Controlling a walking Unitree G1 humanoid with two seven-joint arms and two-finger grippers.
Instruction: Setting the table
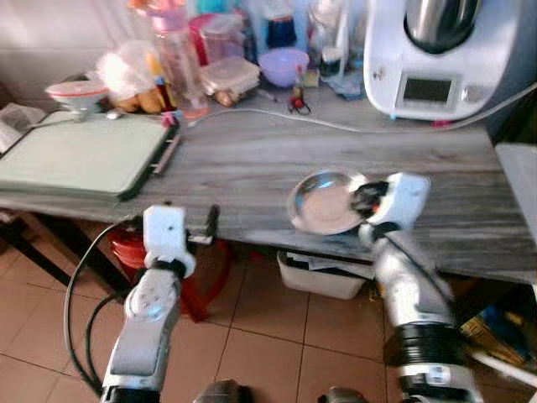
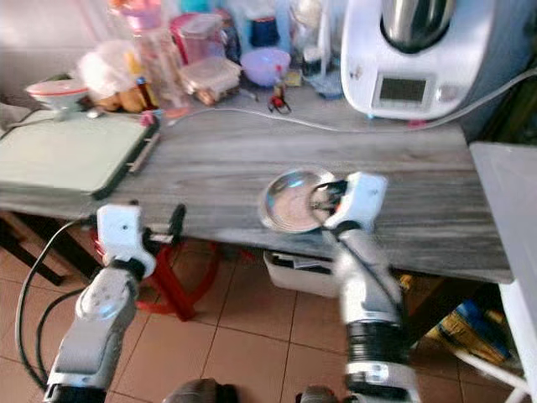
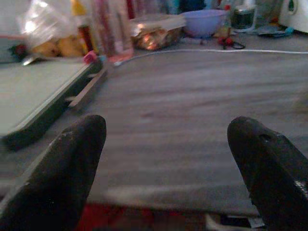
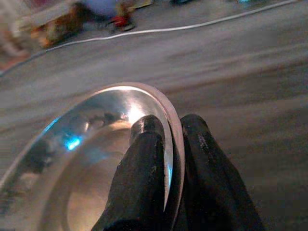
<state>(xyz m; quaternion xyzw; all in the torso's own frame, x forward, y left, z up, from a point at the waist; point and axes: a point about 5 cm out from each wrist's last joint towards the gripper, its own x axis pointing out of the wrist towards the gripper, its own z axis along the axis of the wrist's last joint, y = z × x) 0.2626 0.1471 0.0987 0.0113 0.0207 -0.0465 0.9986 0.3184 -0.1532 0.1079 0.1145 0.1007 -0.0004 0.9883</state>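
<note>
The grey wood-grain desk (image 1: pixel 252 159) runs across the view, its front edge nearest the robot and its right end stopping beside a white surface (image 1: pixel 518 180). The middle of the desk, from the front edge back to a white cable (image 1: pixel 336 124), is bare and gives the widest free room. The back strip is crowded: a white kitchen machine (image 1: pixel 428 59) at the right rear, a purple bowl (image 1: pixel 284 65), a lidded plastic box (image 1: pixel 228 75), bottles and a plastic bag (image 1: pixel 126 71) further left. A pale green board (image 1: pixel 80 155) takes up the left part of the desk, with a small red-rimmed bowl (image 1: pixel 77 94) behind it. Under the desk are a tiled floor (image 1: pixel 260 336), a red stool (image 1: pixel 201 277) and a white bin (image 1: pixel 323 273). The metal plate (image 1: pixel 325 201) is held up above the desk, close to the front edge, right of centre, well apart from the board. The right tool (image 4: pixel 166 134) is at the plate's right rim, its two black fingers (image 4: pixel 144 168) pressed together on that rim, one inside the plate and one outside. The left tool (image 3: pixel 166 144) sits low at the front edge, just right of the board's corner, fingers spread wide with nothing between them, facing the bare centre of the desk.
</note>
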